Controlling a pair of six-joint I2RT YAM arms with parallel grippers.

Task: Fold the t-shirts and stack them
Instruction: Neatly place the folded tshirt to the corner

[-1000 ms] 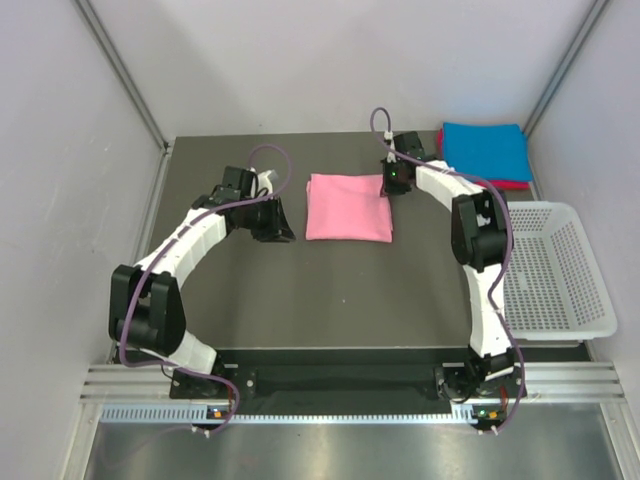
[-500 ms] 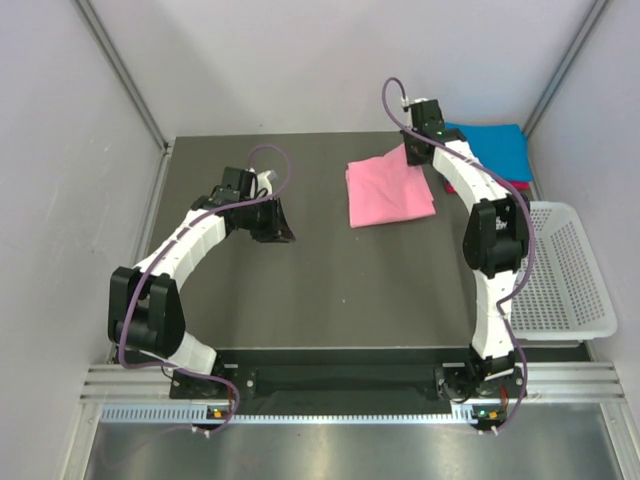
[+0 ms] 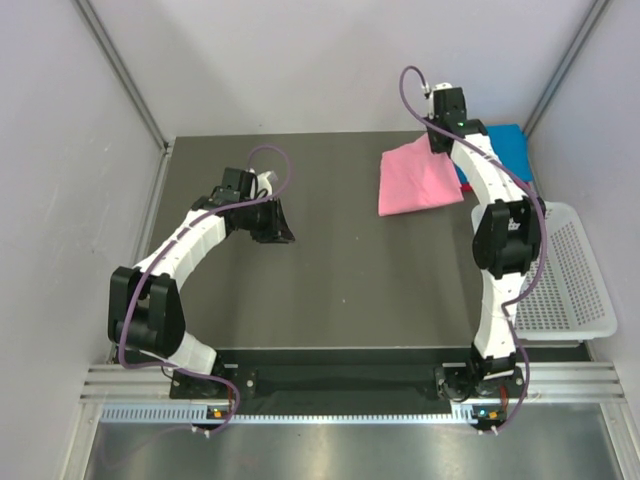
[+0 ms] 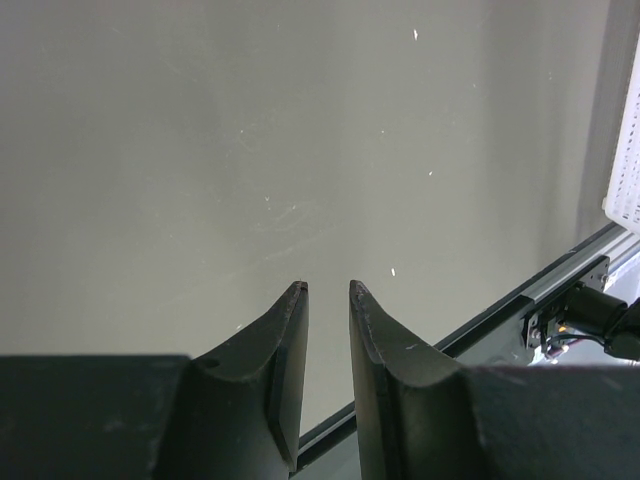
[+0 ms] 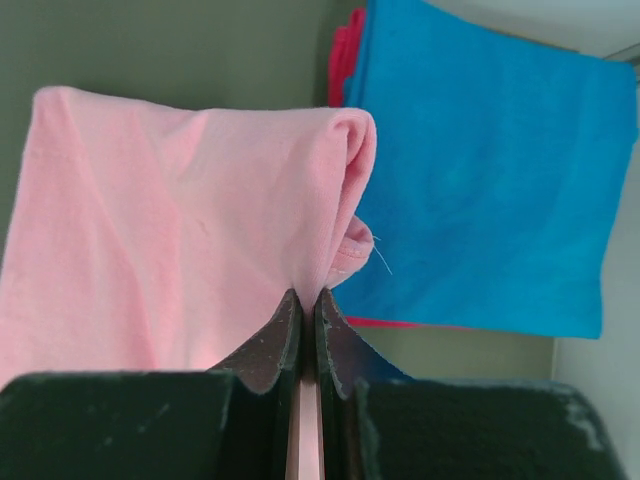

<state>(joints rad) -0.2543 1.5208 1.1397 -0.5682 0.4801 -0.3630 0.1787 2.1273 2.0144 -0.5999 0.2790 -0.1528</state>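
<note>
The folded light pink t-shirt (image 3: 418, 180) is held by my right gripper (image 3: 441, 139) at the back right of the table, one edge lifted and the rest still lying on it. In the right wrist view my right gripper (image 5: 308, 297) is shut on the pink shirt (image 5: 190, 220) at a folded edge. The folded bright blue t-shirt (image 3: 502, 150) lies in the back right corner, partly behind my arm; it fills the right of the wrist view (image 5: 480, 180). The magenta-red t-shirt (image 5: 343, 55) shows as a thin edge under the blue one. My left gripper (image 3: 283, 222) is at the left middle of the table, slightly open and empty (image 4: 328, 290).
A white plastic mesh basket (image 3: 560, 270) stands at the right edge of the table, close to my right arm. Grey walls close in the table on the left, back and right. The metal rail (image 3: 350, 380) runs along the near edge.
My right gripper has carried the pink t-shirt from the middle back of the table to the right and up, toward the blue t-shirt. The left arm has not moved.
</note>
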